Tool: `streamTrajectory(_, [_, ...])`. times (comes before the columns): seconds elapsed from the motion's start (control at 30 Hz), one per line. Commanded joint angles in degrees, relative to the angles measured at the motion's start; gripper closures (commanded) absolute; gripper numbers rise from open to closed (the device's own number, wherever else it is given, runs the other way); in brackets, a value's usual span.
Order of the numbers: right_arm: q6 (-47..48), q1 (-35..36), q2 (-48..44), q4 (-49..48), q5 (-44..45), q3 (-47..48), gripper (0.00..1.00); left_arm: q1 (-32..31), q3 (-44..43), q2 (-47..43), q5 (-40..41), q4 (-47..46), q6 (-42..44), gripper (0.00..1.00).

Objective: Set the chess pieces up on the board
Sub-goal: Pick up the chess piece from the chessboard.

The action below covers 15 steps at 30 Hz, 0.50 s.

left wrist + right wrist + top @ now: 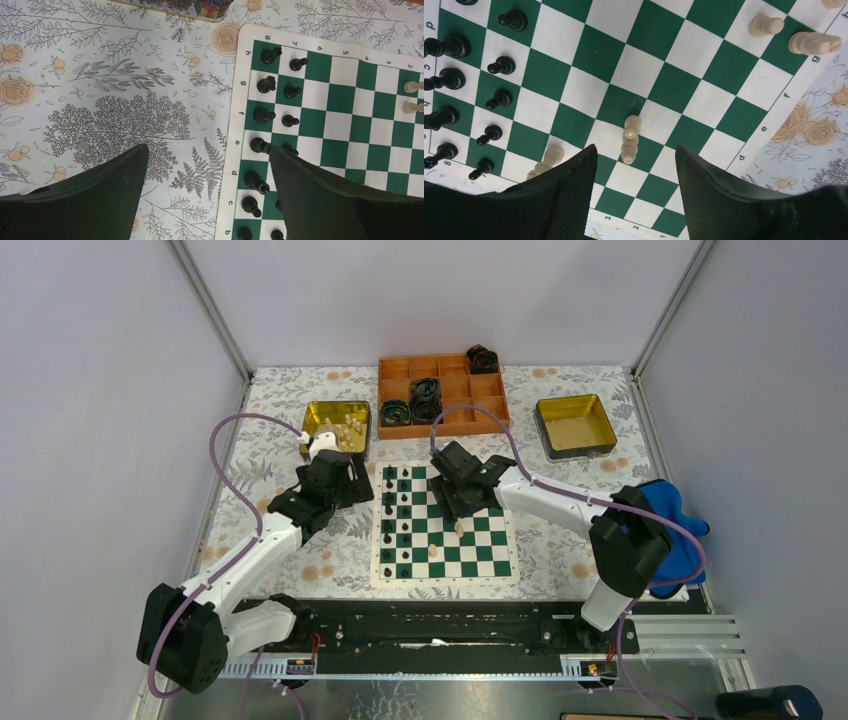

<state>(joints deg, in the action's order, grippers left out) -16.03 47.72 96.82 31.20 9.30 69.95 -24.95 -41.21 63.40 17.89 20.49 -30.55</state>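
The green and white board (480,540) lies at the table's middle. Black chess pieces (264,114) fill two rows along its left side. My left gripper (207,155) is open, hanging over the tablecloth and the board's left edge with nothing between its fingers. My right gripper (634,150) is open above the board's middle. A cream-white piece (630,139) sits just beyond its fingertips, touching neither. Another cream piece (546,161) is partly hidden behind the left finger (574,185). Several more cream pieces (765,25) stand near the board's right edge.
An orange compartment tray (440,430) with black coiled rolls (426,395) sits at the back. On its left, a yellow-lined tin (337,405) holds cream pieces. Another tin (575,422) stands at the back right. A blue object (675,515) lies beside the right arm.
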Motion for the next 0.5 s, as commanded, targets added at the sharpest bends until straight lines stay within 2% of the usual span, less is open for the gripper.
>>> streamTrajectory(0.0, [-1.58,1.27,-0.87,-2.57,-0.62,-1.51,0.36,0.38,0.61,-0.85,-0.64,-2.93,-0.2,0.01])
streamTrajectory(0.47, [-2.59,1.68,0.78,-4.22,-1.29,-4.54,0.43,0.35,0.5,0.06,-0.85,-3.11,-0.13,0.01])
